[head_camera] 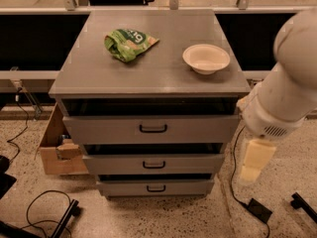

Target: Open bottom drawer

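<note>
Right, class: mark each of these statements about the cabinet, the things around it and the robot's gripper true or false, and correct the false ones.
1. A green bag lies on the cabinet top. True.
2. The gripper is touching the handle of the bottom drawer. False: it hangs beside the cabinet's right side, apart from that handle.
3. The cabinet has three drawers, each with a dark bar handle. True.
4. The white bowl stands on the floor. False: it sits on the cabinet top, to the right of the bag.
5. A cardboard box stands on the floor at the cabinet's left side. True.
</note>
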`<state>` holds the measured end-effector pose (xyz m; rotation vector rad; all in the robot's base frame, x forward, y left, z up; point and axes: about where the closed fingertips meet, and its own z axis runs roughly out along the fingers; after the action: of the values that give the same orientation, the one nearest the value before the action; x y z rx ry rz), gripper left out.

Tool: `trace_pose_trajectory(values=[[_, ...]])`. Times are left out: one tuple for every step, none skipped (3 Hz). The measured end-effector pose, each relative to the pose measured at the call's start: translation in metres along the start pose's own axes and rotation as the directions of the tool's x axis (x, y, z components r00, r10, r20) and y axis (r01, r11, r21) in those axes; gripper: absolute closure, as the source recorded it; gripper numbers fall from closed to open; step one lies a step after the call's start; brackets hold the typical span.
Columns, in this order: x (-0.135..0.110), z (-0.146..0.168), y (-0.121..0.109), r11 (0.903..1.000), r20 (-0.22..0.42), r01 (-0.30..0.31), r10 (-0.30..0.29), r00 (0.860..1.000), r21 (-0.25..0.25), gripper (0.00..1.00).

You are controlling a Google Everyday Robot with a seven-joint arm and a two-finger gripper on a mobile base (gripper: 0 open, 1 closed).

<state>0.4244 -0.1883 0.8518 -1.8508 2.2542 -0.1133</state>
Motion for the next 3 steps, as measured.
trace_pose_trajectory(values=[[-0.004, 0.068, 0.015, 0.9987, -0.051, 0.045, -0.043, 0.998, 0.026, 0.00], [-0.003, 0.143, 0.024, 0.9950, -0.091, 0.092, -0.088, 0.992, 0.039, 0.00], [-0.001, 0.213, 0.035, 0.9929, -0.101, 0.117, -0.115, 0.988, 0.020, 0.00]])
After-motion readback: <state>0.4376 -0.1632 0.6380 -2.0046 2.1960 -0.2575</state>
